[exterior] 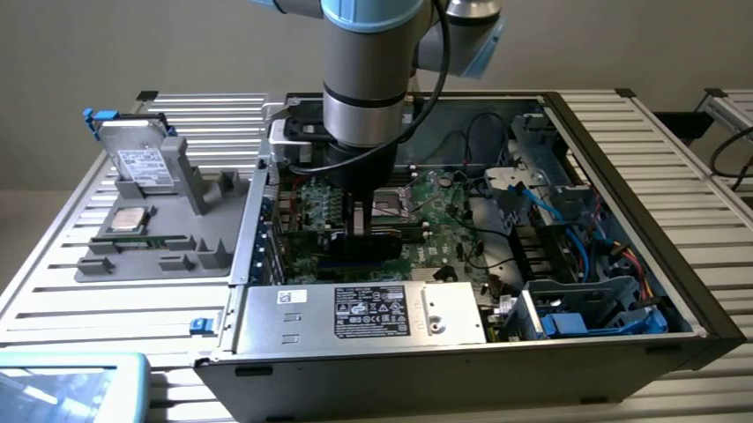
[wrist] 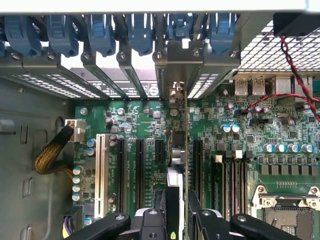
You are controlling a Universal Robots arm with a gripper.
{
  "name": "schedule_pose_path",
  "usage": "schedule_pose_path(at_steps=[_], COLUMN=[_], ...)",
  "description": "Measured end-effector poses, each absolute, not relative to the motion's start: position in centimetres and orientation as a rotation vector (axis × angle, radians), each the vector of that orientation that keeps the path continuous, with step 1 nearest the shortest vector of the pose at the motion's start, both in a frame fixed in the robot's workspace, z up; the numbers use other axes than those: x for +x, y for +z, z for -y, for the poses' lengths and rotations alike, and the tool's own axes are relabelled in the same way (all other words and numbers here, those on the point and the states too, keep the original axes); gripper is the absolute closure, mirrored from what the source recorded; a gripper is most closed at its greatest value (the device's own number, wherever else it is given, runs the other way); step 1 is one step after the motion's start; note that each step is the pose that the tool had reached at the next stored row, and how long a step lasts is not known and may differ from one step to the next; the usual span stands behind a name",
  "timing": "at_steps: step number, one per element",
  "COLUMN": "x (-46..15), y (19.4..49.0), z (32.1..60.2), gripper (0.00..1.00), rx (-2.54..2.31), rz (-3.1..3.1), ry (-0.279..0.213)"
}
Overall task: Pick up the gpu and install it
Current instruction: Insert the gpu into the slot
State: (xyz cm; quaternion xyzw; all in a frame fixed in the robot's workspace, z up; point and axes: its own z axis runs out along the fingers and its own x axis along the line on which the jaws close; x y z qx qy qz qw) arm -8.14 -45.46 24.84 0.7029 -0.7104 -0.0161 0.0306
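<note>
The claw (wrist: 179,220) is clamped on the gpu (wrist: 185,150), its fingers (wrist: 150,222) pinching the card's upper edge from both sides so the thin board hangs edge-on, upright over the motherboard (wrist: 145,120). In the wrist view the card runs as a narrow line toward 12 o'clock, its silvery bracket (wrist: 176,92) meeting the rear slot openings (wrist: 125,82) of the case, and its lower edge lies along one of the long black slots (wrist: 197,160); whether it is fully seated I cannot tell. That upright hold seems meant to keep the card square to the slot. In the exterior view the arm (exterior: 367,79) reaches straight down into the open case (exterior: 659,264), with a hard drive (exterior: 144,163) on the desk (exterior: 70,291) at 9 o'clock.
</note>
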Motion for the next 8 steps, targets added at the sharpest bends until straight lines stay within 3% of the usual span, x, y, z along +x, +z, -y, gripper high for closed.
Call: schedule_pose_path(at_steps=[8], x=[-8.16], y=[24.81], z=[45.48], gripper=[0.72], rx=[2.175], rz=[2.181], ry=[-0.049])
